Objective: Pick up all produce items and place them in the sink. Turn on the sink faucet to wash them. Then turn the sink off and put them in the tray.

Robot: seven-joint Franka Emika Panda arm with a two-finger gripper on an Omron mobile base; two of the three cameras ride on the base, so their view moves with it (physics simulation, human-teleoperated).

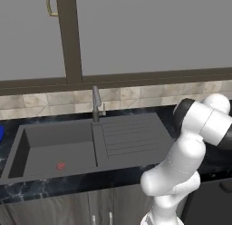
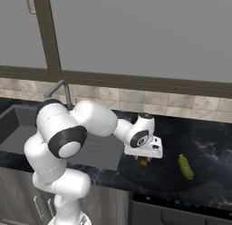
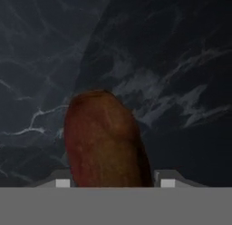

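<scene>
**A:** Gripper (image 2: 144, 159) is low over the table (image 2: 204, 142), pointing down, with the brown oblong (image 3: 103, 140) right between its fingers. In the hand view a pale tip (image 3: 63, 182) sits on each side of it.

**B:** Clamped on it?

**A:** Cannot tell. The tips flank the oblong with dark gaps between, and the jaws look part-way in, so I'd judge a grasp is being made, not finished. The oblong seems to lie on the table under the hand.

**B:** Run me across, left to right.

**A:** Far to the gripper's left is a sliver of blue at the edge, probably the tray (image 1: 1, 132). Next, the sink (image 1: 54, 142), its basin bare but for a small red spot (image 1: 60, 165). The faucet (image 1: 96, 104) stands at the back rim between basin and drainboard (image 1: 131, 135), spout over the basin, handy for rinsing. The drainboard lies just left of the gripper. To the gripper's right, near but apart, lies the cucumber (image 2: 185, 167), flat on the table.

**B:** So nothing is washed yet.

**A:** I'd say so: both produce items are outside the sink. Straddling the oblong across its narrow width makes sense, since that is its easiest span to pinch. Rounded as it is, it could roll or slip if caught off-centre.
</scene>
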